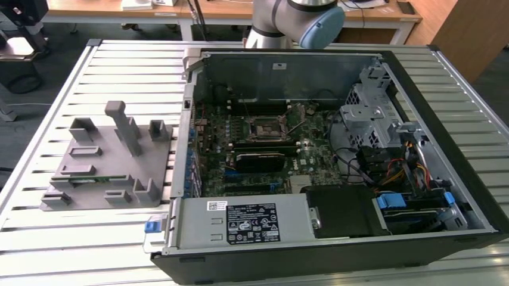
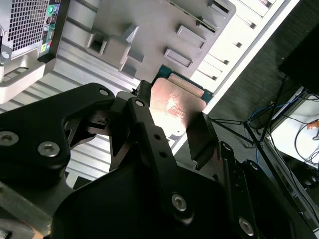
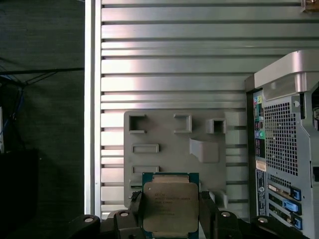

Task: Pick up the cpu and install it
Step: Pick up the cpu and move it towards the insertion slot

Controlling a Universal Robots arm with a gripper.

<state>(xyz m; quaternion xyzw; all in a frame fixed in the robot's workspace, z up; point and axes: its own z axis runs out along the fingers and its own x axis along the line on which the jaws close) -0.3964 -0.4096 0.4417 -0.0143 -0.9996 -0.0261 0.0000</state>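
Observation:
The cpu (image 3: 170, 205), a small square chip with a silvery top and a green edge, sits between the two black fingers of my gripper (image 3: 170, 219), which is shut on it. In the second wrist view the cpu (image 2: 175, 105) shows a shiny face, clamped from both sides by the gripper (image 2: 172, 132). It hangs well above the grey plastic fixture (image 3: 174, 144) on the slatted table. In the exterior view the motherboard socket frame (image 1: 266, 128) lies inside the open computer case (image 1: 445, 179).
The grey fixture (image 1: 104, 161) stands at the exterior view's left on the slatted table (image 1: 119, 65), with a green memory stick (image 1: 92, 177) in a slot. The arm (image 1: 294, 21) rises behind the case. The case's rear panel (image 3: 284, 149) borders the fixture.

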